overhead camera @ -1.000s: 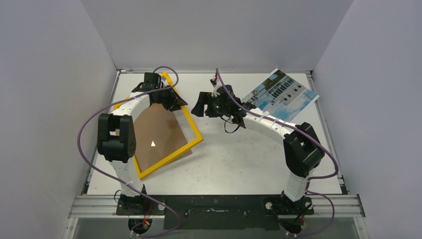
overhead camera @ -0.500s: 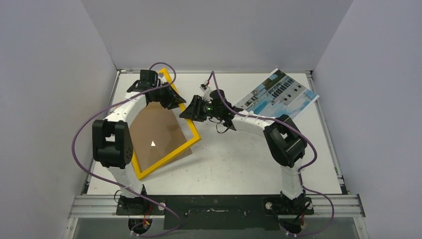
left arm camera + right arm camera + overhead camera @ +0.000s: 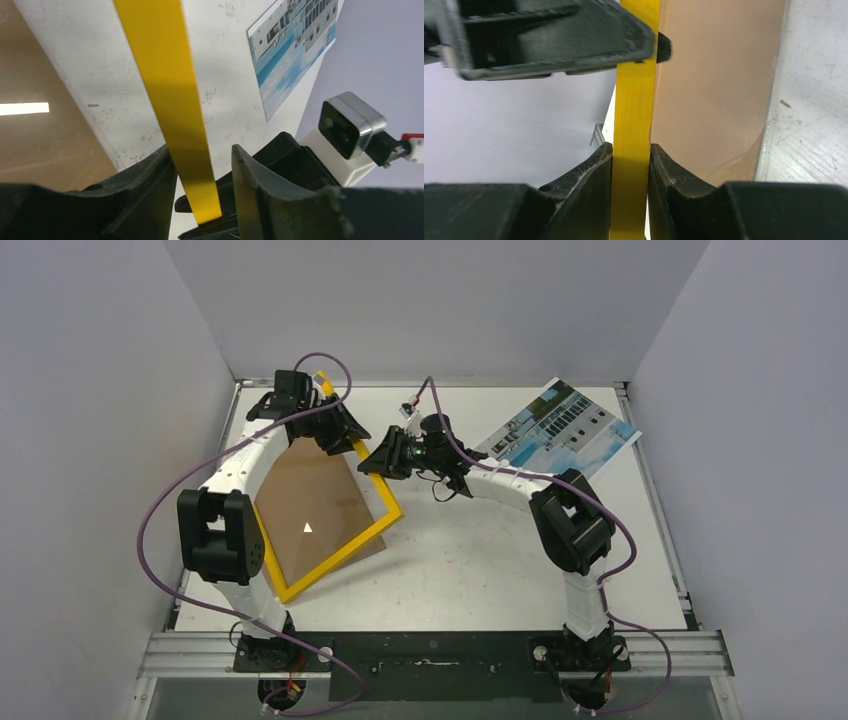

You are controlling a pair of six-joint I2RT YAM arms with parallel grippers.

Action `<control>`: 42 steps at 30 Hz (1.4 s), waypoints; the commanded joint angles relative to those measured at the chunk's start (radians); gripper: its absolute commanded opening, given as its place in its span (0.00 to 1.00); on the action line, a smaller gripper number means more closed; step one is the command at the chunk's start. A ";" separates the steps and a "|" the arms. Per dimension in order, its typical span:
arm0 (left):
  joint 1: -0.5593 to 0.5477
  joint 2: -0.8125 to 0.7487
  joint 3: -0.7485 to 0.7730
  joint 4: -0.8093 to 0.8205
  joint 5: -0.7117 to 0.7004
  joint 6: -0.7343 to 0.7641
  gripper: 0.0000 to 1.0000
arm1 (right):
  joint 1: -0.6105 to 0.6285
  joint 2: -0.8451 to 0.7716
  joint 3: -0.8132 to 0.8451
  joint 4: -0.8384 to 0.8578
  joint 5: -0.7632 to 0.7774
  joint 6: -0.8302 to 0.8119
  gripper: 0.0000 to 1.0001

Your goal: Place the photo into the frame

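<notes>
On the left half of the table (image 3: 480, 560), the yellow frame (image 3: 340, 556) sits turned at a slant, and both arms reach to the same thin side of it, the side at the back right. A plain brown board (image 3: 315, 495) shows through the middle of the frame and pokes out a little under its near right edge. The left gripper (image 3: 201, 150) is near the middle of that yellow side. Its two fingers sit one on each side of the yellow strip. One finger touches the strip, but the other has a small gap next to it, so the fingers are spread a bit and are not squeezing. The right gripper (image 3: 630, 147) is just beside the left one, a little nearer along the same strip. Its two fingers press flat on both sides of the yellow strip and pinch it tight. The photo (image 3: 565, 430), with its white building and blue sky, lies flat at the far right corner of the table, well apart from the frame, and nothing is touching it.
</notes>
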 commanded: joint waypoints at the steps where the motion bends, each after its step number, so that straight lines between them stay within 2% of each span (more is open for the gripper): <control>1: 0.004 -0.062 0.144 -0.130 -0.079 0.174 0.49 | 0.009 -0.074 0.084 0.016 0.043 -0.028 0.00; 4: 0.019 -0.051 0.226 -0.207 -0.123 0.236 0.67 | 0.013 -0.087 0.120 0.011 0.078 0.011 0.00; 6: 0.033 -0.035 0.313 -0.252 -0.133 0.261 0.74 | 0.013 -0.093 0.134 0.026 0.099 0.053 0.00; 13: 0.041 -0.014 0.534 -0.407 -0.230 0.358 0.80 | 0.004 -0.139 0.178 0.002 0.173 0.135 0.00; 19: 0.047 -0.053 0.567 -0.432 -0.252 0.378 0.82 | -0.035 -0.219 0.180 -0.071 0.229 0.118 0.00; 28: 0.057 -0.090 0.539 -0.440 -0.253 0.381 0.82 | -0.145 -0.362 0.190 -0.291 0.302 -0.058 0.00; 36: 0.072 -0.070 0.530 -0.416 -0.200 0.344 0.82 | -0.211 -0.437 0.344 -0.746 0.463 -0.421 0.00; 42: 0.072 -0.060 0.492 -0.400 -0.185 0.328 0.82 | -0.224 -0.474 0.432 -0.993 0.641 -0.580 0.00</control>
